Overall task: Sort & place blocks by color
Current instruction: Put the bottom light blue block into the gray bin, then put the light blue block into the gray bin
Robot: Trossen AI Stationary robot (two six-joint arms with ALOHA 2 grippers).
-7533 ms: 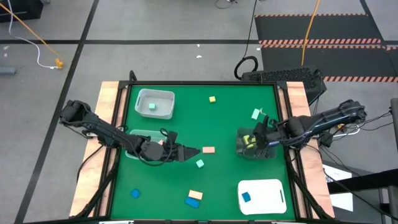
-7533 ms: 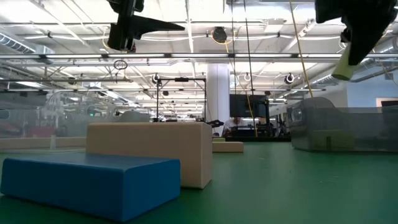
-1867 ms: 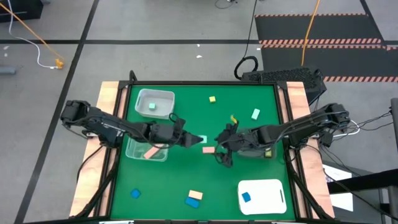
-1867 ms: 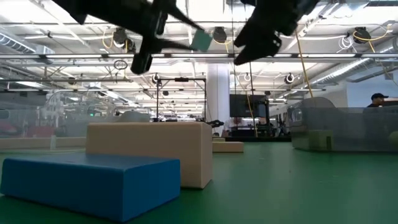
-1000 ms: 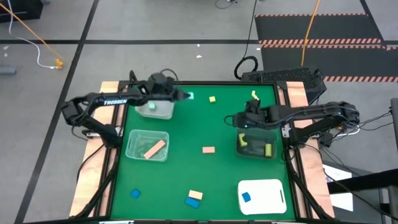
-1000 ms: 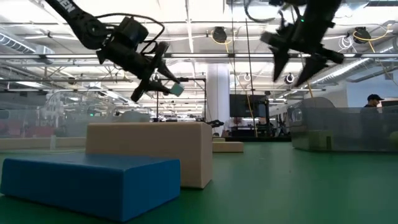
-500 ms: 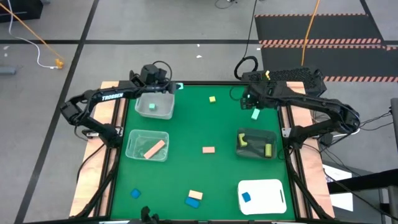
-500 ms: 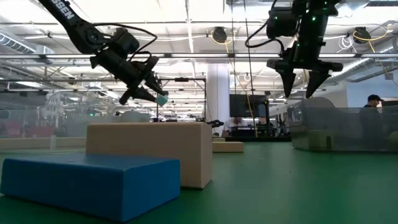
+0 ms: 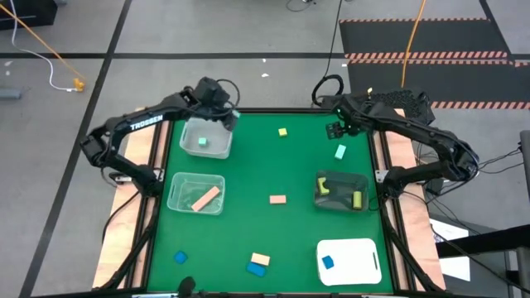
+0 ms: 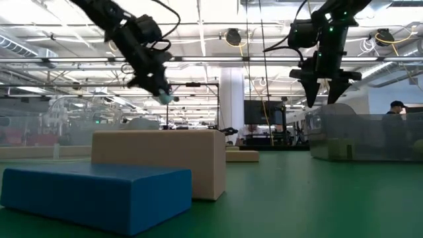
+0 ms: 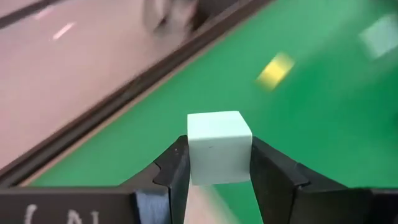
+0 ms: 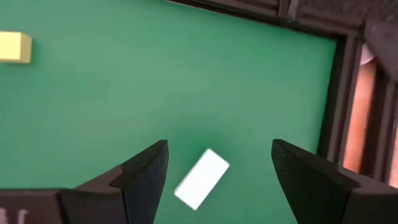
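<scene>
My left gripper (image 9: 229, 117) hangs over the far rim of a clear bin (image 9: 187, 131) at the table's far left, shut on a mint green cube (image 11: 219, 147), which also shows in the low view (image 10: 166, 98). One mint block (image 9: 201, 142) lies in that bin. My right gripper (image 9: 339, 132) stands open at the far right, pointing down above a mint bar (image 12: 201, 178) that lies flat on the mat (image 9: 340, 151). A yellow block (image 9: 282, 132) lies between the two grippers. My left gripper pinches the mint cube by two opposite side faces (image 11: 191, 155) between its two fingers. The fingers slant downward from above. The cube is lifted clear of the table and bin, with its front face showing beyond the fingertips.
A second clear bin (image 9: 175, 199) holds a salmon bar. A dark bin (image 9: 325, 180) holds yellow blocks. A white tray (image 9: 356, 248) carries a blue block. A salmon block (image 9: 277, 199), a blue block (image 9: 180, 258) and a blue-and-tan pair (image 9: 258, 265) lie on the mat.
My left gripper has carried the mint cube toward the table's far left corner and tipped its fingers downward over the far bin. My right gripper has gone toward the far right edge, turning to point down over the mint bar, and has opened wider.
</scene>
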